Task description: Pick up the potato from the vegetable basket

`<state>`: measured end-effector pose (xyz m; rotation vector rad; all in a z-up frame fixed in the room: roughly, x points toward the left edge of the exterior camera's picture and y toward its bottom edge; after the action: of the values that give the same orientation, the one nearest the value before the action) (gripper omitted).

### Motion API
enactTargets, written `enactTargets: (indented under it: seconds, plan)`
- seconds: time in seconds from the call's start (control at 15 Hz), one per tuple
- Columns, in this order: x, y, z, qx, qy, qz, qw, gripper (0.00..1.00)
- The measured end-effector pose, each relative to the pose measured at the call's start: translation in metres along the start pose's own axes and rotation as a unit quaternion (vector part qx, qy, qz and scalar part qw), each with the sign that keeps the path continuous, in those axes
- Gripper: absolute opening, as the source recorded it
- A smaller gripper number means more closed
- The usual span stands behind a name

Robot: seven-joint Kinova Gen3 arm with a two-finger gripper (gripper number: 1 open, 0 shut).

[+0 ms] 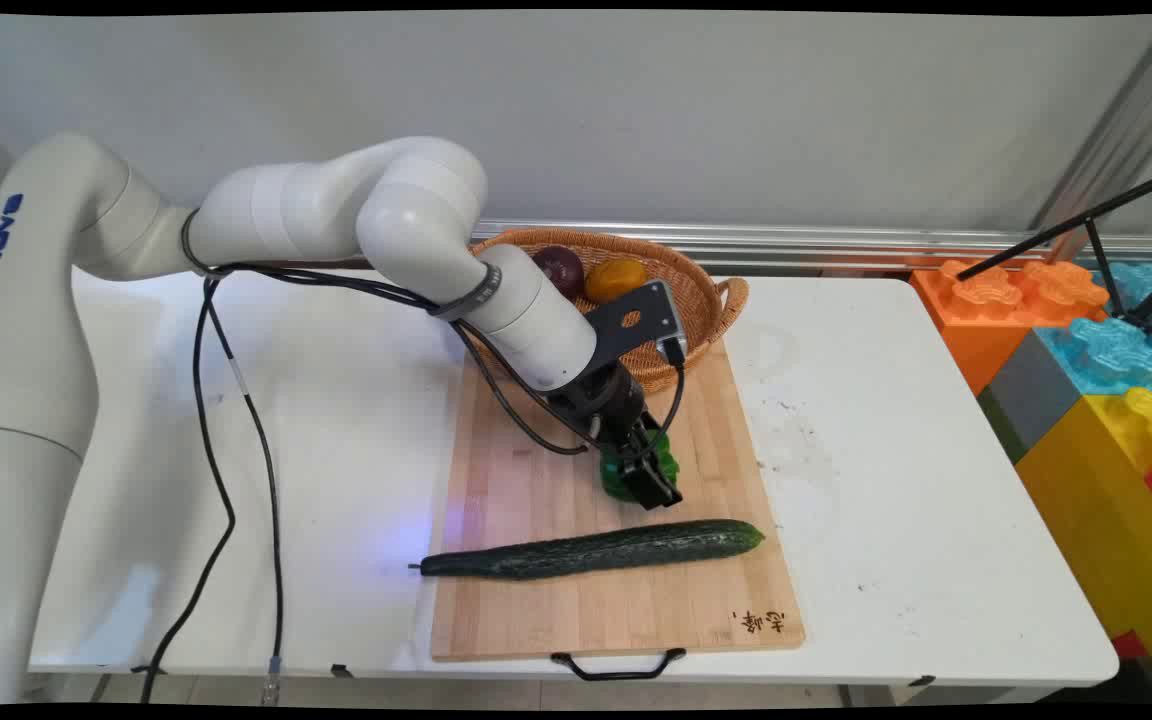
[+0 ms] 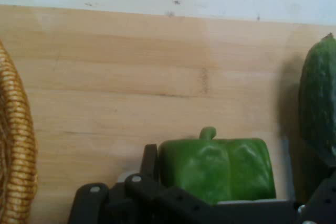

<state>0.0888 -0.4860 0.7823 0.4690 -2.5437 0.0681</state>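
Note:
A green bell pepper (image 1: 622, 483) (image 2: 218, 169) sits between the fingers of my black gripper (image 1: 652, 484) (image 2: 218, 187), low over the middle of a wooden cutting board (image 1: 526, 480) (image 2: 131, 77). The gripper is open around the pepper, with the stem pointing away from the hand. I cannot tell whether the pepper rests on the board or hangs just above it. A long dark green cucumber (image 1: 591, 550) (image 2: 317, 98) lies across the board a little nearer the front edge.
A woven basket (image 1: 701, 290) (image 2: 16, 150) at the board's far end holds a purple onion (image 1: 558, 268) and a yellow fruit (image 1: 616, 278). Big toy blocks (image 1: 1086, 350) in several colours and a black stand (image 1: 1086, 225) are to the right of the table.

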Motion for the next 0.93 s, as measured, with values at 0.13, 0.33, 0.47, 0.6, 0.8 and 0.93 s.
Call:
enactTargets:
  seconds: [0.13,0.33,0.47,0.6,0.8,0.93]
  plan:
    - [0.003,0.002,-0.003,-0.001,0.004,0.001,1.0000,1.00]
    - [0.018,-0.002,-0.021,0.017,0.019,0.014,0.9996,1.00]
    - [0.027,-0.009,-0.040,0.040,0.025,0.014,0.9988,1.00]
    - [0.036,-0.015,-0.062,0.063,0.025,0.017,0.9975,1.00]
    - [0.046,-0.025,-0.086,0.089,0.023,0.027,0.9954,1.00]
    - [0.052,-0.033,-0.094,0.103,0.017,0.033,0.9939,1.00]
